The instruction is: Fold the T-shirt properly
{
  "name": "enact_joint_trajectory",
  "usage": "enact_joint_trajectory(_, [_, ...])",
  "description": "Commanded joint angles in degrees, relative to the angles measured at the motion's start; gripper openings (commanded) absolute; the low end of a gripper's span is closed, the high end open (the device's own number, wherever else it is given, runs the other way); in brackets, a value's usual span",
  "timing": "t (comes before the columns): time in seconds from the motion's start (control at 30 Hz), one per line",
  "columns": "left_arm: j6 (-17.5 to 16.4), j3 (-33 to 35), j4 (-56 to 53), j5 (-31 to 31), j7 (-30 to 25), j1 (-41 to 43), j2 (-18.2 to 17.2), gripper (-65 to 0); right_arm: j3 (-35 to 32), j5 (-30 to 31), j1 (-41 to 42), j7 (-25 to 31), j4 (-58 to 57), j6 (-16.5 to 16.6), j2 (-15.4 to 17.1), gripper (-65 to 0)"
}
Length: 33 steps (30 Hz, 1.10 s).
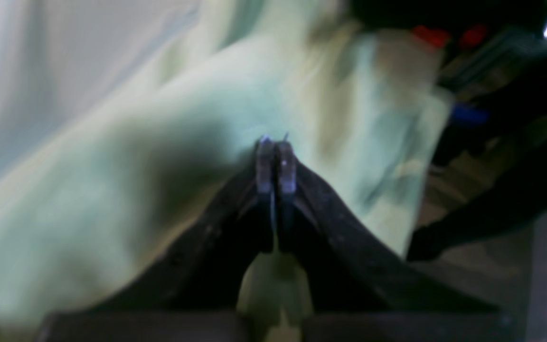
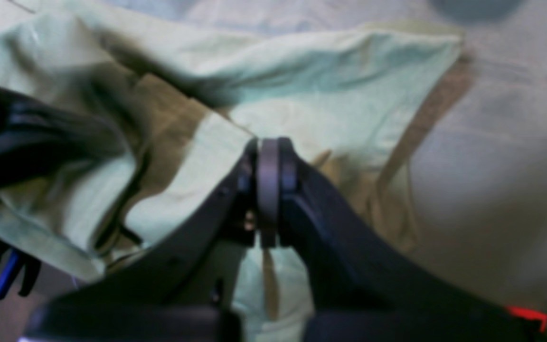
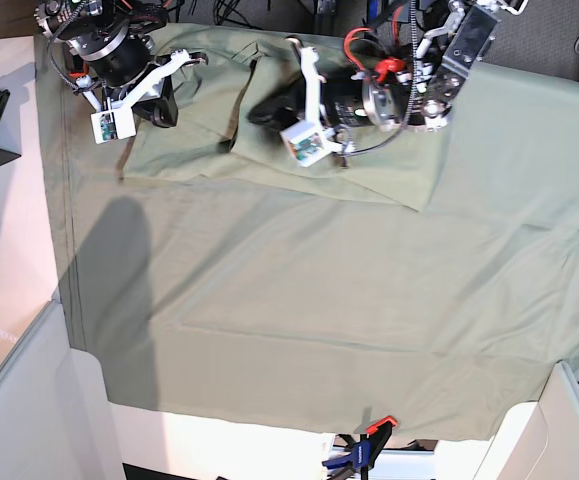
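The T-shirt (image 3: 269,150) lies bunched along the top edge of the base view, on the green tablecloth (image 3: 299,320) that covers the whole table. It spreads from the upper left of the frame to just right of centre, with its lower right corner ending in a point near the middle top. It is not flat: a raised fold stands in the cloth between the two arms, and the fabric hangs in loose drapes in both wrist views.

The left gripper (image 1: 275,156) sits in the centre of its wrist view with its jaws pressed together, shirt cloth bulging behind the tips; it looks closed on nothing, above the shirt. The right gripper (image 2: 268,161) likewise shows its jaws closed at mid-frame, with a pale strip of cloth running down between the fingers, but it appears empty above the shirt as well. In the base view the right arm is at upper left and the left arm at top centre, both over the garment.

My reading is that the fold is at an early or middle stage: neither arm holds cloth, and no neat rectangle shows. Sleeves and collar cannot be made out. Laying a fold down, smoothing and the final folds all seem left to do.
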Motion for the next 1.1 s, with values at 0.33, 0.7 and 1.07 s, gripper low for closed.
enact_joint_trajectory(0.33, [-0.7,4.7,2.0,-2.6,2.1,-2.3,2.4,-65.0,10.7,1.3,0.3,1.6,-0.1,-8.5,0.3,-35.8])
enact_joint_trajectory(0.7, [-0.7,1.7,11.1,-6.0,4.3,-2.2,-4.1,-65.0,11.4,9.8,5.9,0.5,-15.0,-5.0,0.4,-20.3])
enact_joint_trajectory(1.07, [-0.7,-3.8,12.2,-8.4,5.5,-2.0,-5.0,-65.0,6.1,14.5,6.3,-2.9,-19.0,-1.3,0.1,-20.3])
